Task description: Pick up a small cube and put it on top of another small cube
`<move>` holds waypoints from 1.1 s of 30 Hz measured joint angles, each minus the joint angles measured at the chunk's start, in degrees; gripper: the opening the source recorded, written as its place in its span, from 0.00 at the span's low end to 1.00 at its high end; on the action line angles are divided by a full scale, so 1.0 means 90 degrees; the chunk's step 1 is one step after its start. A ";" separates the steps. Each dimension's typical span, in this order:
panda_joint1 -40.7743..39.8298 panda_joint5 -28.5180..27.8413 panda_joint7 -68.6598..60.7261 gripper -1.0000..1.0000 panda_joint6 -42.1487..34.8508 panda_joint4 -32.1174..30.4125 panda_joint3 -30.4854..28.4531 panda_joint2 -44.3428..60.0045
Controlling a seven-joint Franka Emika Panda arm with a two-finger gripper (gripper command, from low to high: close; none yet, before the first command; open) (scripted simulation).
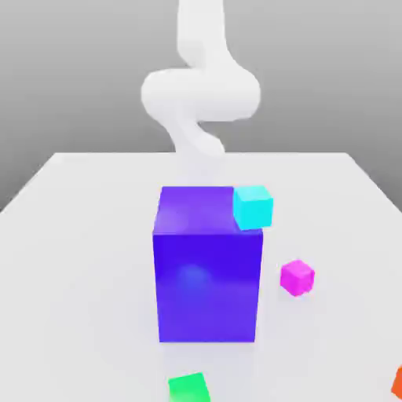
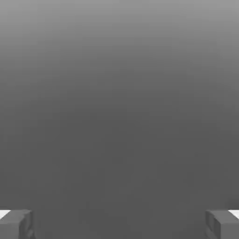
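The small magenta cube [image 1: 297, 278] lies on the tabletop [image 1: 86, 275], ungrasped and unstacked, the gripper [image 2: 119, 225] open and empty, so picking and placing both remain.

A big blue-violet block [image 1: 208, 286] rises from the middle of the pale tabletop [image 1: 82, 275], blocking any straight low pass across it. A cyan cube [image 1: 253, 208] crowds the block's upper corner toward the exterior view's right. Beyond, near the magenta cube [image 1: 297, 278], bare surface opens on the far side; a broad free stretch lies toward the exterior view's left.
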 joint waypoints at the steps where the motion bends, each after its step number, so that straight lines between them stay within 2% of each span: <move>1: 0.0058 0.0007 0.0034 0.50 0.0182 -0.0164 0.0112 0.0189; 14: 0.1667 0.0048 0.0128 0.50 0.2883 -0.2893 0.1945 0.2634; 21: 0.2593 0.0890 -0.0018 0.50 0.3662 -0.4280 0.2154 0.3842; 23: 0.2573 0.1012 0.0017 0.50 0.3792 -0.4384 0.2102 0.4146; 25: 0.2436 0.0680 0.0247 0.50 0.4112 -0.4345 0.2030 0.4584; 28: 0.3153 -0.0167 0.0817 0.50 0.4661 -0.4232 0.1067 0.5273; 31: 0.4115 -0.0327 0.0958 0.50 0.5225 -0.4122 0.0097 0.5944; 32: 0.4324 -0.0312 0.0964 0.00 0.5389 -0.4093 -0.0096 0.6141; 33: 0.4324 -0.0312 0.0964 0.00 0.5389 -0.4093 -0.0096 0.6141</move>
